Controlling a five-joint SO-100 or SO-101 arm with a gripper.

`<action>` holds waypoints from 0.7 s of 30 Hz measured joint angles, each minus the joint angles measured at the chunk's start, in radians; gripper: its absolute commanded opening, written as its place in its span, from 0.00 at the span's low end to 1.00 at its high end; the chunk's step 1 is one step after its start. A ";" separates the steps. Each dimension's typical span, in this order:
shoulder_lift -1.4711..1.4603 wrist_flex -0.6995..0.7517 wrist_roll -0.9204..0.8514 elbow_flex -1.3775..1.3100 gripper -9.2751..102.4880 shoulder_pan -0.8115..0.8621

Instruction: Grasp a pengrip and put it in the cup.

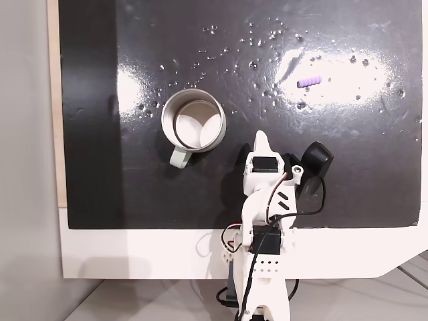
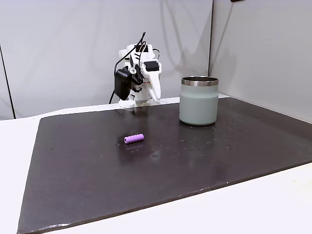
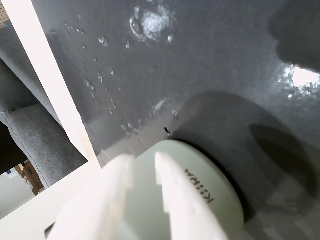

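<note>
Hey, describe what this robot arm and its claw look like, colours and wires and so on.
The arm is white plastic with black motor blocks set into its joints. Thin black, red and white cables run along it. A black camera sits beside the wrist. The claw has two pale, blunt, tapering fingers.

Glossy black mat (image 1: 134,200) on a white table (image 1: 134,254), bearing cup (image 1: 193,120) and pengrip (image 1: 309,81).

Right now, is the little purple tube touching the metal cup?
Apart. In both fixed views the purple tube lies alone, bare dark mat between it and the cup.
</note>
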 measured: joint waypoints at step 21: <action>0.000 0.067 -0.084 -0.018 0.08 -0.002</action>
